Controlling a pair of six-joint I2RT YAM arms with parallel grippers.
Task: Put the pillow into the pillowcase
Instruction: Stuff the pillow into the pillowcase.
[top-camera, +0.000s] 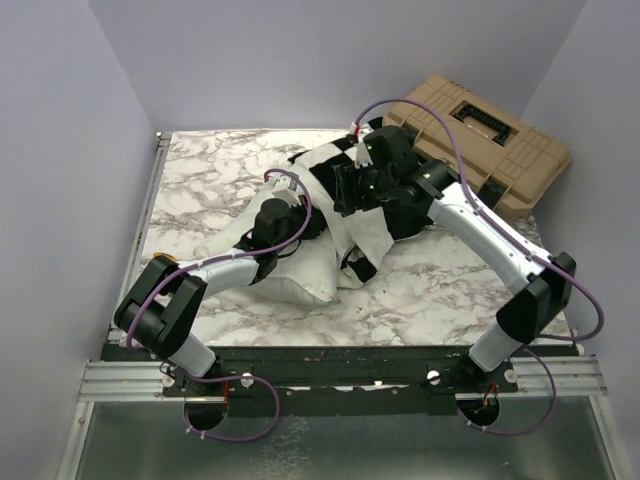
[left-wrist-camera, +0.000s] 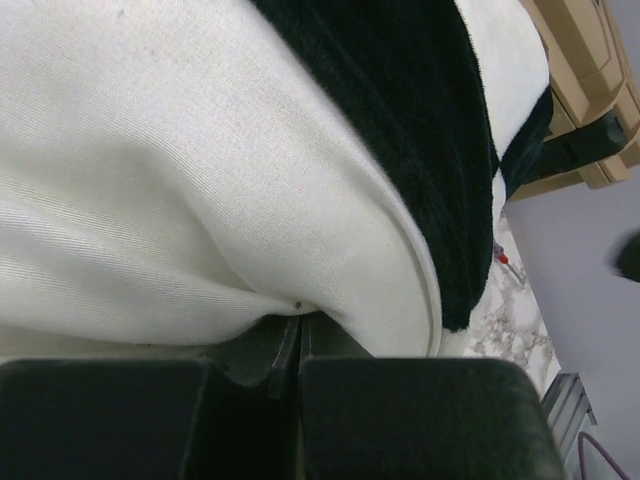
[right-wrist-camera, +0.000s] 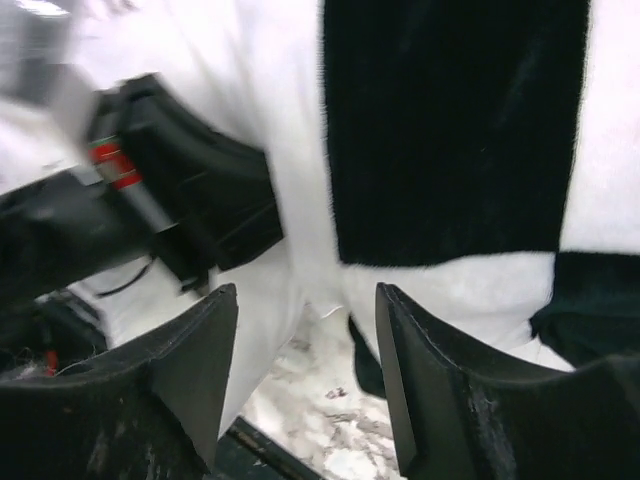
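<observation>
— What do the wrist views give you that the overhead one can't?

— Under my left wrist I see my left fingers (left-wrist-camera: 298, 345) clenched on a pinch of the pillow (left-wrist-camera: 180, 180), on its plain white woven cloth. The fuzzy black of the pillowcase (left-wrist-camera: 400, 120) lies over it. From overhead that grip is hidden beneath my own wrist.

— And the other side?

— My right fingers (right-wrist-camera: 305, 300) stand released, spread wide, with nothing between them. Through the gap shows a bit of marble worktop (right-wrist-camera: 300, 420), and the checked squares hang just past the tips. Whether the tips touch the cloth I cannot tell. My left arm (right-wrist-camera: 150, 200) shows blurred in the upper left of that view.

— How many of each?

— One pillow, one pillowcase, one tan hard case (top-camera: 490, 140), and two arms.

— Where is the pillow?

— In the middle of the overhead frame. A bare white corner pokes out toward lower centre, and the pillowcase is bunched over its far part.

— Any room to move?

— There is bare marble left of the pile, out to the metal rail (top-camera: 150, 200) along the left edge, and more at lower right. The upper right is tight: the tan hard case fills that corner, near the fabric, with my right arm (top-camera: 480, 225) passing in front of it.
</observation>
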